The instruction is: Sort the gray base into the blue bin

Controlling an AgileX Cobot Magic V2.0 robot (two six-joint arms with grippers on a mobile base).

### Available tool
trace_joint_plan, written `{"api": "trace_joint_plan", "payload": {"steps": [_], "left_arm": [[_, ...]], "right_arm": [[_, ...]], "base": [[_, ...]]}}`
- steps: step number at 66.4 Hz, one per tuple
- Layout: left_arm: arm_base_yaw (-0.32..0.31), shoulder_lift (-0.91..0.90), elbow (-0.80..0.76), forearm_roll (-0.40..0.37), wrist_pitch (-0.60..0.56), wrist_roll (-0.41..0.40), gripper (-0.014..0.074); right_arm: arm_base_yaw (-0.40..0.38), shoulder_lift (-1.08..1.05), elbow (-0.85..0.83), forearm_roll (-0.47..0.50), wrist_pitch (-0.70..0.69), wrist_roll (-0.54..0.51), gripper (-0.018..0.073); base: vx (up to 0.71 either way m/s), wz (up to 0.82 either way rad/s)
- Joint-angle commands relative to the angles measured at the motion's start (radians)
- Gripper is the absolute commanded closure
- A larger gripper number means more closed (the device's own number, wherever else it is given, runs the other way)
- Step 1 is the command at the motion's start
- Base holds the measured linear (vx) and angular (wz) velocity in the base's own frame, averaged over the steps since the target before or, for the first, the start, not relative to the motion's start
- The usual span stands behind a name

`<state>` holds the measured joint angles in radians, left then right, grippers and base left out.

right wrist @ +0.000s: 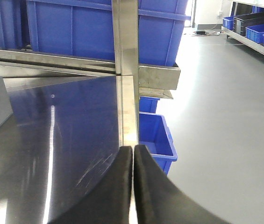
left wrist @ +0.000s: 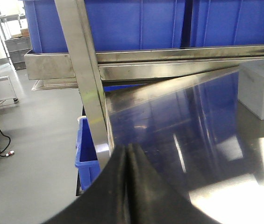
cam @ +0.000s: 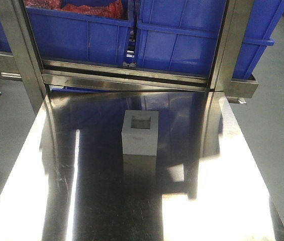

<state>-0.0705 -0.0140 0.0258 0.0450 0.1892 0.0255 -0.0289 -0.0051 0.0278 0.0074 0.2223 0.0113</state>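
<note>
Gray base [cam: 140, 131] sat on steel table [cam: 222, 211], mid-width toward the far edge, recess up, nothing touching it. Left pincer [left wrist: 127, 151] was fully closed, empty, at left edge; right pincer [right wrist: 133, 151] likewise closed, empty, at right edge. Blue bins [cam: 182, 45] stood on rack [cam: 131, 76] past far edge

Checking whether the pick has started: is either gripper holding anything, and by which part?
Nothing is held. The left gripper and the right gripper are both shut and empty; the gray base stands free on the steel table.
</note>
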Motion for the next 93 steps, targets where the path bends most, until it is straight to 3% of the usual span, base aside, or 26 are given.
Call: {"api": "trace_joint_plan", "payload": {"steps": [1, 64, 81, 93], "left_arm": [[-0.004, -0.012, -0.021, -0.001, -0.078, -0.010, 0.0603], [-0.004, -0.012, -0.021, -0.001, -0.080, -0.010, 0.0603], [-0.004, -0.012, -0.028, -0.004, -0.189, -0.016, 0.0603], [-0.004, -0.012, -0.033, -0.003, -0.327, -0.016, 0.0603]], "right_arm": [[-0.002, 0.018, 0.002, -0.007, -0.072, -0.011, 0.0564], [-0.002, 0.018, 0.002, -0.007, -0.072, -0.011, 0.0564], [-0.002, 0.018, 0.002, -0.007, -0.072, -0.011, 0.0564], [-0.002, 0.018, 0.002, -0.007, -0.072, -0.011, 0.0564]], "base": [[0.00, 0.00], [0.00, 0.00], [0.00, 0.00], [0.00, 0.00]]}}
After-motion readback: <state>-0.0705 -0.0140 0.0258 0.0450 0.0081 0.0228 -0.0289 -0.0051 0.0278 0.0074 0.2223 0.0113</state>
